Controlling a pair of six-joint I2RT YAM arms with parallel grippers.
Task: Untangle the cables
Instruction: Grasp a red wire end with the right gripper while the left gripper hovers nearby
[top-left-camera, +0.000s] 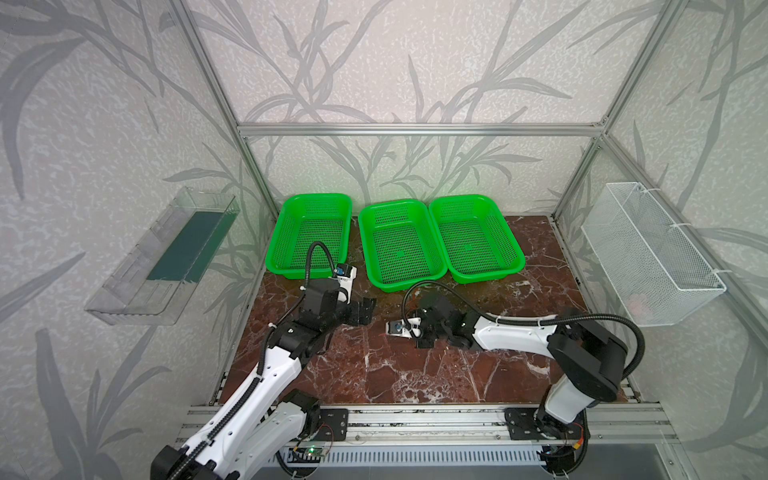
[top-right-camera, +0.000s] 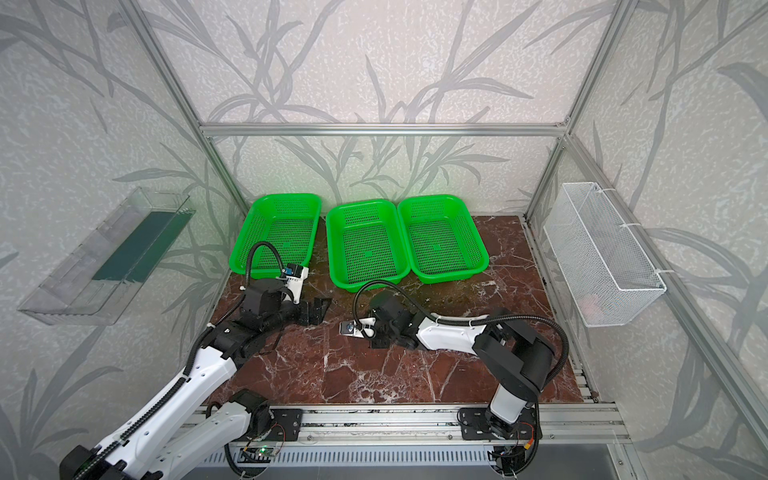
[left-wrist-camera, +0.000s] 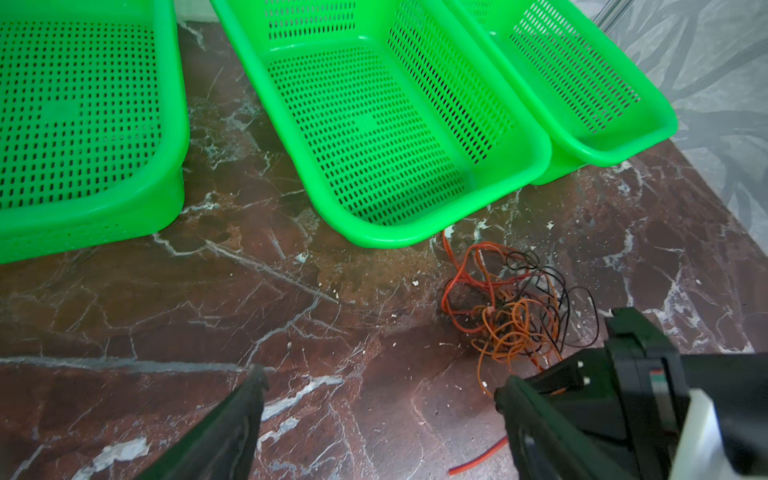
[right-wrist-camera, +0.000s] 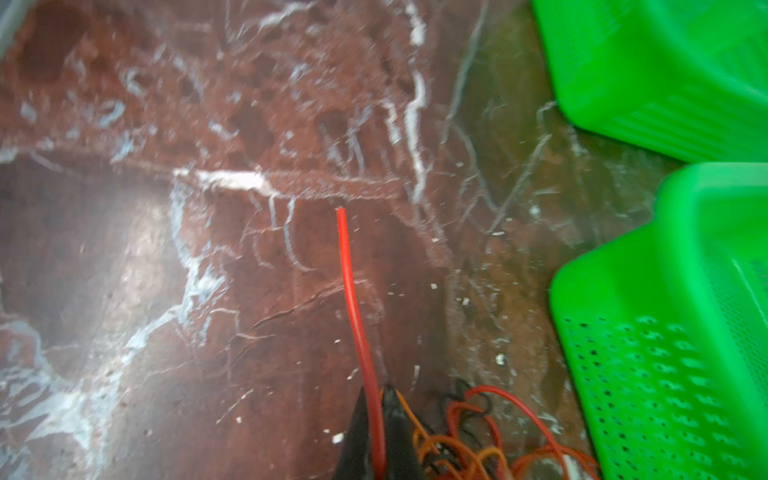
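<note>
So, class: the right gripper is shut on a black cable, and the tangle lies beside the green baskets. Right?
Not black: the right wrist view shows the right gripper shut on a red cable. The rest holds.

Pale walls (top-left-camera: 374, 62) printed with grey leaves stand behind aluminium framing (top-left-camera: 415, 129). The red-brown marbled tabletop (top-left-camera: 415, 374) lies at six o'clock, a clear plastic bin (top-left-camera: 124, 291) hangs at nine and a white wire basket (top-left-camera: 648, 257) at three.
</note>
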